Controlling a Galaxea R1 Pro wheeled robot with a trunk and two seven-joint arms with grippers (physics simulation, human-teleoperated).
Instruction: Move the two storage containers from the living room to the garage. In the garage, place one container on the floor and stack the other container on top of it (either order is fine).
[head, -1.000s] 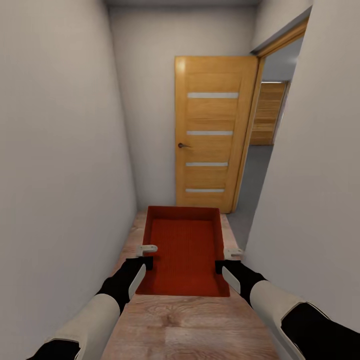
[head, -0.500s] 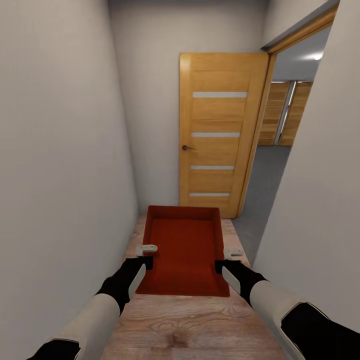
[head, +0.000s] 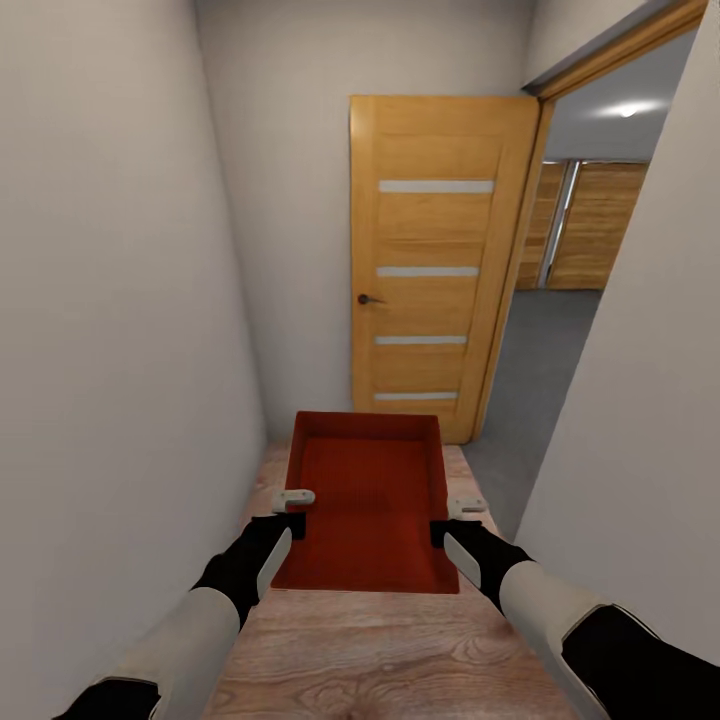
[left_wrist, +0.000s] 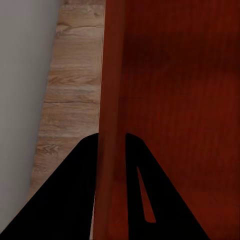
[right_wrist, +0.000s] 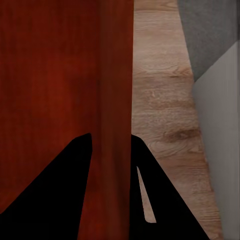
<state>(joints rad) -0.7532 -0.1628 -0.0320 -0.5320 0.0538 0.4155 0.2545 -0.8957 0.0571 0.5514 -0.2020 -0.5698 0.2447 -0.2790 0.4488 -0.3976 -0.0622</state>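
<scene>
Matte orange-red rectangular topless bin (head: 368, 500) carried between both arms over wood plank flooring (head: 380, 650). Left gripper (head: 292, 505) fingers pinch its left wall, right gripper (head: 462, 515) fingers its right wall. Honey-wood door (head: 435, 270) far ahead.

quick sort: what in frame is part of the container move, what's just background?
Job:
- storage container, held off the wood floor
- left gripper, clamped on its left wall
- right gripper, clamped on its right wall

Background:
- grey concrete floor past the doorway
- open wooden door
- white corridor walls
- wood plank floor
</scene>
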